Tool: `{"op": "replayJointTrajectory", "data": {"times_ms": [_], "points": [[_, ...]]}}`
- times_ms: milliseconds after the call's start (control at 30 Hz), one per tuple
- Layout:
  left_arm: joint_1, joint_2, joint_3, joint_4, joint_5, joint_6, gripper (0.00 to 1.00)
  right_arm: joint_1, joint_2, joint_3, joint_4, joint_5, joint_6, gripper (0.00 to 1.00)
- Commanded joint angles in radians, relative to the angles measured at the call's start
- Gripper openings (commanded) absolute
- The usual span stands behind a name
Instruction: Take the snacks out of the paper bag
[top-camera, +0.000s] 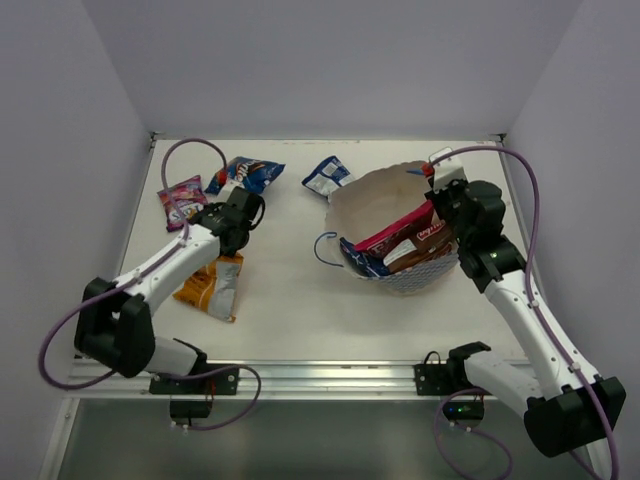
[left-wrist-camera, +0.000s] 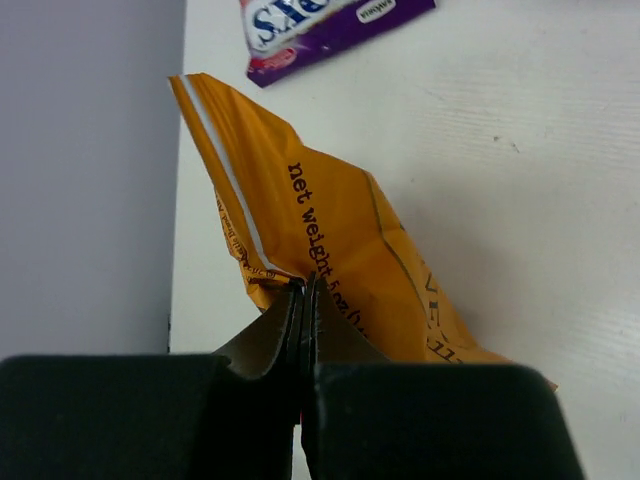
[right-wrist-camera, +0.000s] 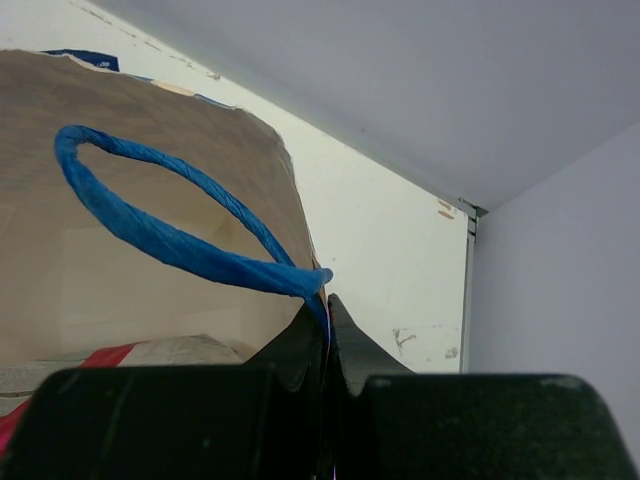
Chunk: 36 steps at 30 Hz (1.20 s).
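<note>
Black left fingers (left-wrist-camera: 275, 340) fill the bottom of the left wrist view, pressed together on a crease of the orange-yellow packet (left-wrist-camera: 340, 230), whose lower part they hide. Beyond it the pink-purple packet (left-wrist-camera: 330, 25) is cut off by the top edge. From above, those fingers are hidden under the wrist. The left arm (top-camera: 170, 262) stretches forward over the counter (top-camera: 290, 300) and bends inward at the wrist, the orange-yellow packet showing just right of its forearm. Further back lie the small blue packet (top-camera: 250, 172) and the blue-white packet (top-camera: 327, 175). Likewise the right fingers (right-wrist-camera: 295, 350) are shut on the rim of the paper bag (right-wrist-camera: 150, 290) where its blue cord handle (right-wrist-camera: 170, 240) joins. The right arm (top-camera: 525, 300) reaches forward and bends left to the bag's far rim, covering its own fingers from above. Inside the bag, on the counter's right half, the pink-red packet (top-camera: 400, 230) shows; what lies beneath it is hard to make out.
</note>
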Motion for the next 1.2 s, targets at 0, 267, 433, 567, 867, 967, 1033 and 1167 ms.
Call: {"op": "replayJointTrajectory", "data": {"times_ms": [0, 267, 433, 567, 867, 967, 1033, 1167], "points": [[0.035, 0.112, -0.011, 0.173, 0.027, -0.072, 0.00, 0.000, -0.050, -0.012, 0.107, -0.029, 0.020, 0.00], [0.032, 0.024, 0.171, 0.228, 0.360, -0.096, 0.73, 0.000, -0.061, -0.004, 0.104, -0.039, 0.008, 0.00], [0.024, -0.065, 0.343, 0.264, 0.706, -0.073, 0.98, 0.000, -0.046, 0.023, 0.097, -0.032, -0.006, 0.00], [-0.129, -0.070, 0.449, 0.278, 0.865, 0.007, 0.98, 0.000, -0.049, 0.039, 0.079, -0.041, -0.014, 0.00], [-0.429, 0.043, 0.470, 0.432, 0.974, 0.118, 0.96, 0.000, -0.053, 0.048, 0.059, -0.059, -0.017, 0.00], [-0.475, 0.118, 0.484, 0.483, 0.974, 0.131, 0.96, 0.000, -0.055, 0.045, 0.053, -0.065, -0.012, 0.00], [-0.488, 0.177, 0.499, 0.503, 0.968, 0.138, 0.96, 0.000, -0.059, 0.043, 0.050, -0.070, -0.006, 0.00], [-0.513, 0.284, 0.559, 0.505, 0.954, 0.148, 0.95, 0.000, -0.066, 0.037, 0.045, -0.070, -0.006, 0.00]]}}
